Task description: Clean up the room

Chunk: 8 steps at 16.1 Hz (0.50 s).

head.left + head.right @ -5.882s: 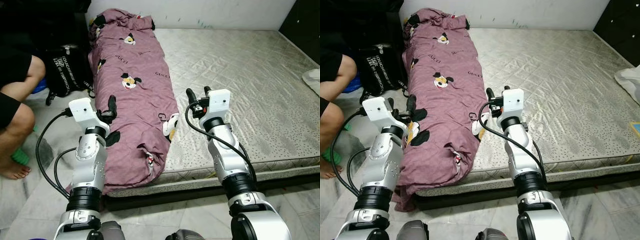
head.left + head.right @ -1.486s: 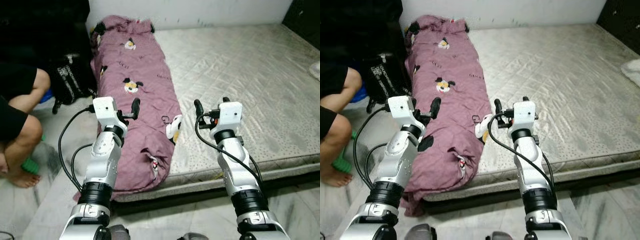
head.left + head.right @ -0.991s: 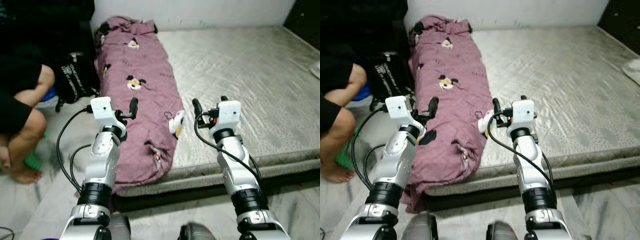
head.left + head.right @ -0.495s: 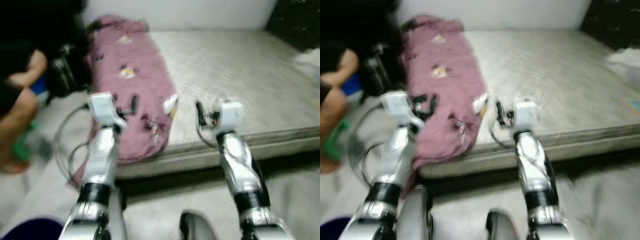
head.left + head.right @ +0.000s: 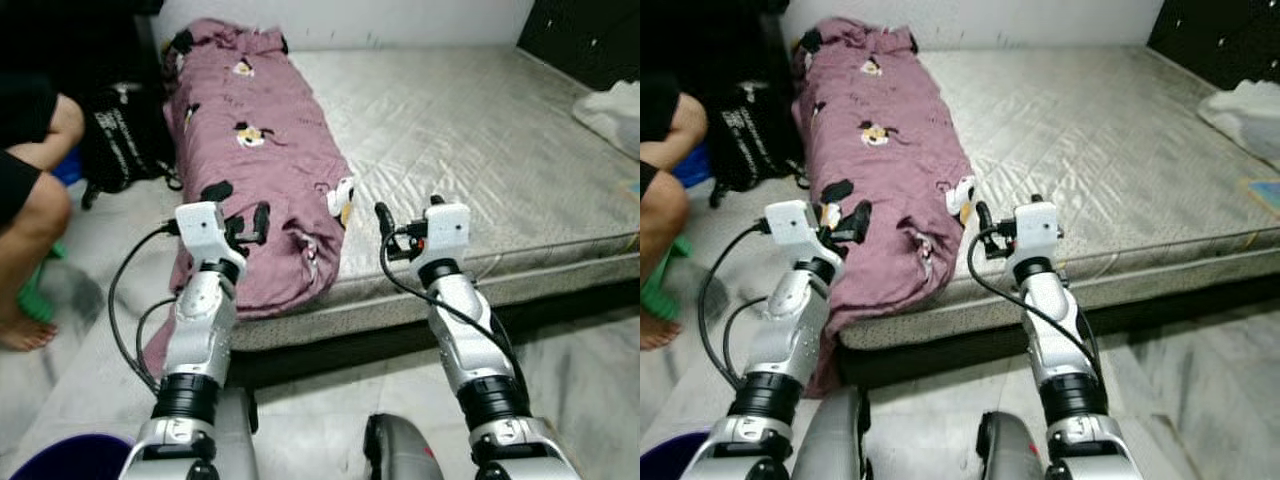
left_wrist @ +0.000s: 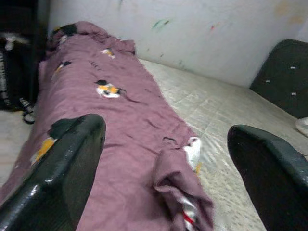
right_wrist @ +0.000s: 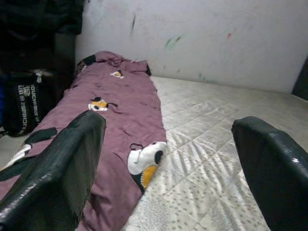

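Bare grey mattress (image 5: 480, 140) stretches out ahead on a low bed, white wall behind it, pale marble floor (image 5: 330, 420) in front. Along the mattress's left side lies the purple blanket (image 5: 250, 150), bunched into a long roll printed with cartoon mice, its near end spilling over the mattress edge toward the floor. And here are both arms, raised side by side at the foot of the mattress. The left end effector (image 5: 250, 225) hovers just above the blanket's near end, fingers apart and nothing between them; from the left wrist view the blanket runs away between the two fingers (image 6: 62, 173). The right end effector (image 5: 407, 220) hangs over the mattress edge, just to the right of the blanket's folded corner, its fingers (image 7: 53, 168) also spread wide and empty. Off the mattress's left side, a black bag (image 5: 115, 140) with white lettering sits on the floor, and a person's bare knee (image 5: 40, 205) and foot show beside it. At the mattress's far right lies something white (image 5: 610, 110), possibly cloth or a bag, hard to say. Something dark blue and rounded (image 5: 70, 462) sits on the floor near the left arm's base.
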{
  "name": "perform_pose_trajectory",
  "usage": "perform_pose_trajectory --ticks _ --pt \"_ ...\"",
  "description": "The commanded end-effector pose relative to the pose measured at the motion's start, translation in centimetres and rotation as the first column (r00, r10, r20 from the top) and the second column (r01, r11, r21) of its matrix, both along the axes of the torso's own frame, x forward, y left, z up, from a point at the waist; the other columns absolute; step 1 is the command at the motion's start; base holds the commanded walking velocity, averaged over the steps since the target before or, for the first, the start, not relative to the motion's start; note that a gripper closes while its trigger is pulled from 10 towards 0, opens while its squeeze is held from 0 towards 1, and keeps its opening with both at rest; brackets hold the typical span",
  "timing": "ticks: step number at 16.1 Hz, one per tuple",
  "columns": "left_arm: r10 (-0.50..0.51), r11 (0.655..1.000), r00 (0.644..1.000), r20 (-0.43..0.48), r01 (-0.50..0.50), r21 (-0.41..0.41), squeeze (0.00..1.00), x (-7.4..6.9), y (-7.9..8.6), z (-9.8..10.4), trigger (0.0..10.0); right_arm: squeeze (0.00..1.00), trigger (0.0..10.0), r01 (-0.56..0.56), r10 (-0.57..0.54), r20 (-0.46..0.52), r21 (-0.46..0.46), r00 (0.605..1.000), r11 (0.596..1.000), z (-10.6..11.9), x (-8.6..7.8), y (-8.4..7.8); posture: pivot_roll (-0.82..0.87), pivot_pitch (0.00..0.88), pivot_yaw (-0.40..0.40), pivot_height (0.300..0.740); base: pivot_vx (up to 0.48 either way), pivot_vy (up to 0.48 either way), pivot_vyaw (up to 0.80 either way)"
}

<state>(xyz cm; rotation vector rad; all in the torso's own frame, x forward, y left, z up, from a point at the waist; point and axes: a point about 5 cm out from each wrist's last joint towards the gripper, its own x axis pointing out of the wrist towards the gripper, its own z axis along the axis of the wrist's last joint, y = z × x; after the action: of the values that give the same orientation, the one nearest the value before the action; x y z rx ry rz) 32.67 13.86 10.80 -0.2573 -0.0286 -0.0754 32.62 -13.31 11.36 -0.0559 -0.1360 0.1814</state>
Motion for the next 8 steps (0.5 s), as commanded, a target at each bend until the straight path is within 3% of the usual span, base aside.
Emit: perform_pose_trajectory --ticks 1,5,8 --pt "-0.008 1.000 1.000 0.025 0.008 0.003 0.00 0.35 -0.22 0.79 10.0 0.00 10.0 0.000 0.000 0.013 -0.010 1.000 1.000 0.40 0.26 -0.14 -0.07 0.000 -0.031 0.631 0.480 0.000 0.00" --pt "-0.006 1.000 1.000 0.022 0.006 0.004 0.00 0.41 -0.15 0.77 10.0 0.00 10.0 0.004 -0.004 0.016 -0.017 1.000 1.000 0.39 0.28 -0.38 -0.07 0.000 -0.030 0.631 0.480 0.000 0.00" --pt "0.003 1.000 1.000 0.014 -0.003 -0.004 0.00 0.47 -0.11 0.74 10.0 0.00 10.0 0.005 -0.005 0.016 -0.018 1.000 1.000 0.40 0.34 -0.35 -0.07 0.000 -0.030 0.631 0.094 0.000 0.00"
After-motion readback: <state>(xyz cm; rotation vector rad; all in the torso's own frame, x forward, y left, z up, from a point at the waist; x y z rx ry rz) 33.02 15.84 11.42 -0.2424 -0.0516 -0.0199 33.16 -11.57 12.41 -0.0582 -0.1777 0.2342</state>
